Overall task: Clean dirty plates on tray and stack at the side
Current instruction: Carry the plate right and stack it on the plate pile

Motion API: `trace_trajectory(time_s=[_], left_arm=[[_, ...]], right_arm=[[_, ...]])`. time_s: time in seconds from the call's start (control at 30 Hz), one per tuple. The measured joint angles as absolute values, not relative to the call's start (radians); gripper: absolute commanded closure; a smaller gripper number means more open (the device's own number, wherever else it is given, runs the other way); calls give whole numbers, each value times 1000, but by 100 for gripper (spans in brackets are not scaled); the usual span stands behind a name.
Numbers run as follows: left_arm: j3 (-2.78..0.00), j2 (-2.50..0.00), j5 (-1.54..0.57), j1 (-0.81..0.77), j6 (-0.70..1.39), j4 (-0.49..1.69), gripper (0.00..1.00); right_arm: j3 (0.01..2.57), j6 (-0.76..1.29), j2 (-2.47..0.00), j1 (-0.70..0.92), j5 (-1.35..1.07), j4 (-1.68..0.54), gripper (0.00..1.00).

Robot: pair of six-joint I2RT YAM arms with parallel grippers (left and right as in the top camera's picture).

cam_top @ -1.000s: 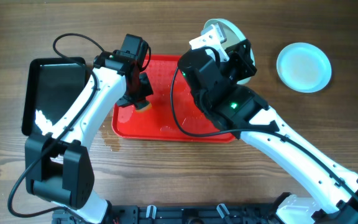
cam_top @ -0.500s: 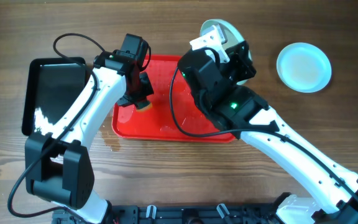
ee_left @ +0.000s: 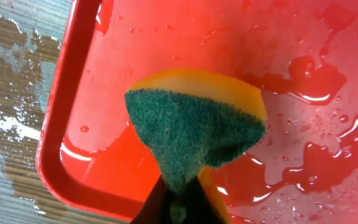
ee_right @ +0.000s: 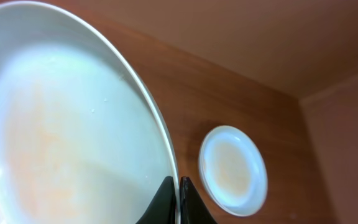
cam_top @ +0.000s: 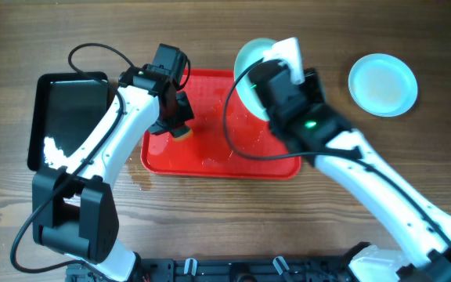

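Note:
The red tray [cam_top: 210, 157] lies wet at the table's middle, its surface [ee_left: 303, 50] covered in puddles. My left gripper [cam_top: 180, 125] is shut on a yellow sponge with a green scouring face [ee_left: 191, 127], held just over the tray's left end. My right gripper [cam_top: 276, 66] is shut on the rim of a pale plate [cam_top: 250, 63], held tilted above the tray's far right part; that plate [ee_right: 61, 124] fills the left half of the right wrist view, faintly orange-tinged. A second plate [cam_top: 382, 84] lies flat on the wood at the right, also seen as a small plate [ee_right: 232, 169].
A glossy black tray [cam_top: 65, 117] sits left of the red tray. Water is spilled on the wood [ee_left: 11, 87] beside the red tray's left front corner. The left arm's cable [cam_top: 92, 51] loops over the back of the table.
My right arm has swung, and the plate it holds has shifted left and now shows its face over the tray's far edge. The left gripper and sponge have stayed put.

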State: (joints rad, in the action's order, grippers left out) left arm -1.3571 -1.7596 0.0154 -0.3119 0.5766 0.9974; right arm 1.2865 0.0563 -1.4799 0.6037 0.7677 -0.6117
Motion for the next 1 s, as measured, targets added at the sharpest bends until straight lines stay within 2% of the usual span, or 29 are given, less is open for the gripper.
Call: trace_trajectory(time_s=[0.23,0.4,0.47,0.67,0.9,0.97,1.0], left_arm=[[-1336,-1760,15,-312,577,981,96],[-1333,-1760,15,-312,577,966,96],[-1333,-1760,9,-312,577,962,96],[-1333,-1760,-6,-312,577,953,96],[-1332,-1760,-7,-312,577,952,96],[-1332,-1760,-7,-312,577,952,96],[-1332,-1760,-7,-312,577,952,96]], right_arm=[[1306,134,-1449,168,398,-646,96],[1307,224,-1535,-201,52,-620,96],[1307,256,-1585,-297,-13,-614,96],[1307,313,-1806,-456,-103,-540,96],[1306,327,-1898,-495,-128,-465,94],[1306,331,-1898,-503,-131,-455,89],[1306,337,-1898,-509,-131,-451,74]])
